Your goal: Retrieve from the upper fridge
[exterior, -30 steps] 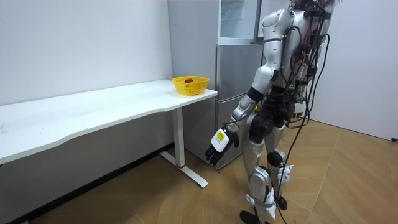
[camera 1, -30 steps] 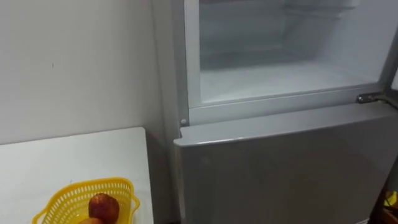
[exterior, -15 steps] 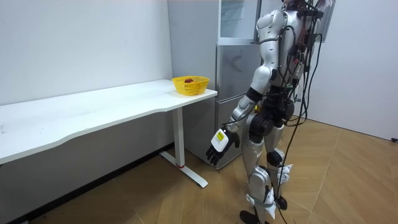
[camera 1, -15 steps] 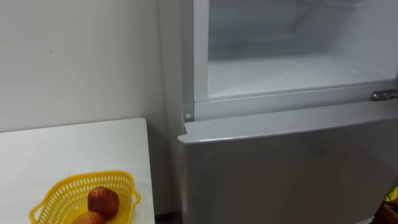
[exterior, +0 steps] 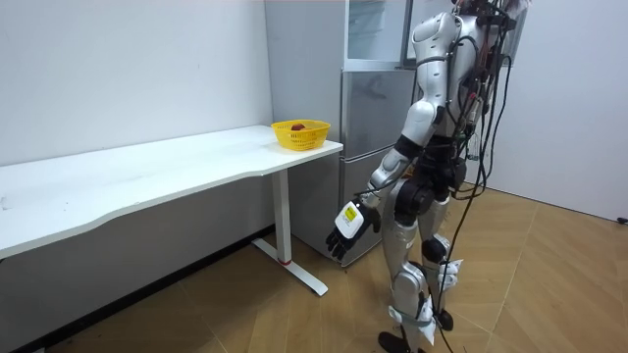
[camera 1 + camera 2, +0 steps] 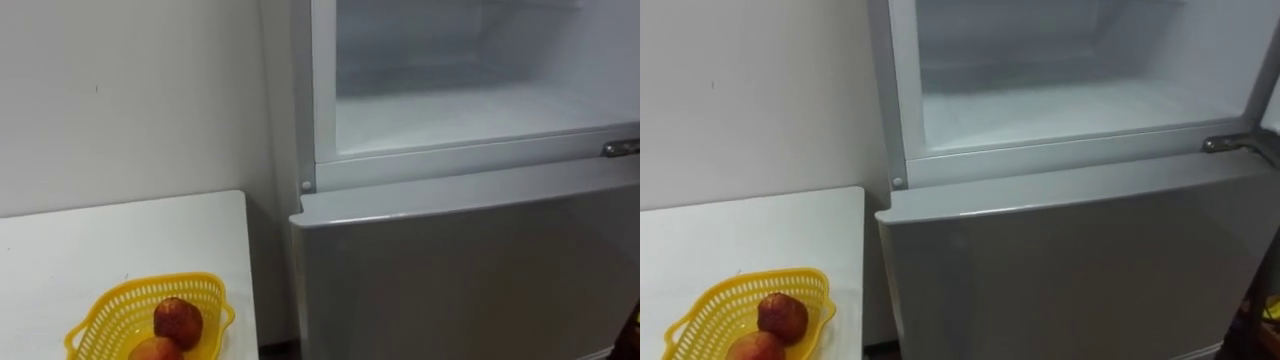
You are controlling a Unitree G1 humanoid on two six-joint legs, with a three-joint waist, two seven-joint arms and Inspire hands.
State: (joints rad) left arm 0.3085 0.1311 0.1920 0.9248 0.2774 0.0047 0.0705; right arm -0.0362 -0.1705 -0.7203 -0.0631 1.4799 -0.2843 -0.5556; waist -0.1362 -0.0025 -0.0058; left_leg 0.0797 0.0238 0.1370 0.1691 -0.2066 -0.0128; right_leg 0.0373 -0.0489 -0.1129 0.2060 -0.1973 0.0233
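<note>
Red, round fruit (image 6: 178, 322), two pieces touching each other, lie in a yellow plastic basket (image 6: 118, 305) on the white counter (image 6: 100, 240). The basket sits to the left of the fridge (image 6: 470, 270), below the level of its upper compartment (image 6: 470, 110). That compartment stands open and its pale shelf looks bare, so the fetching seems largely done. If these fruit are what was wanted, they are already out and set down. What seems left is to shut the upper fridge, and perhaps to check the parts of the shelf that lie out of sight. The robot stands right in front of the fridge, facing it. Its left robot hand (image 5: 346, 228) hangs low, away from the fridge, fingers loosely spread and holding nothing.
</note>
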